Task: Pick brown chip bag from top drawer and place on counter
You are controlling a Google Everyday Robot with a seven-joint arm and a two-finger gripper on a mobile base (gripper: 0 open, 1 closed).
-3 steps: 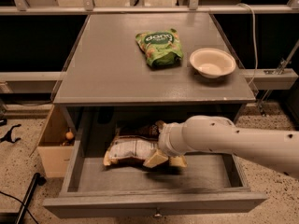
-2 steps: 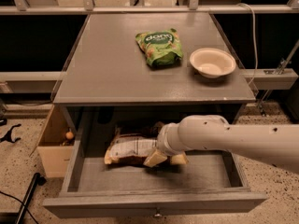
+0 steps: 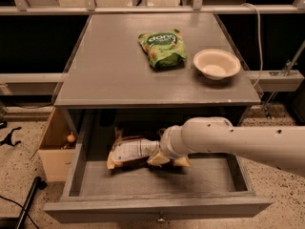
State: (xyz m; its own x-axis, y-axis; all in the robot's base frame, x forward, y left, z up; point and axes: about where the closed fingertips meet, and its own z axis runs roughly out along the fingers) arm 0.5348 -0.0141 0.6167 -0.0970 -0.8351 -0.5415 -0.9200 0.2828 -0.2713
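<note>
With my gripper at the brown chip bag's three o'clock end in the top drawer, grip state untellable, lifting may snag the overhanging surface.

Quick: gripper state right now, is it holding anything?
Gripper: inside the top drawer at the brown chip bag, right end; open, shut or holding cannot be told.

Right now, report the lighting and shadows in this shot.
Camera view: counter evenly lit, no glare; the back of the drawer lies in the counter's shadow; the gripper, at the right end of the chip bag, sits in that dimmer zone.
</note>
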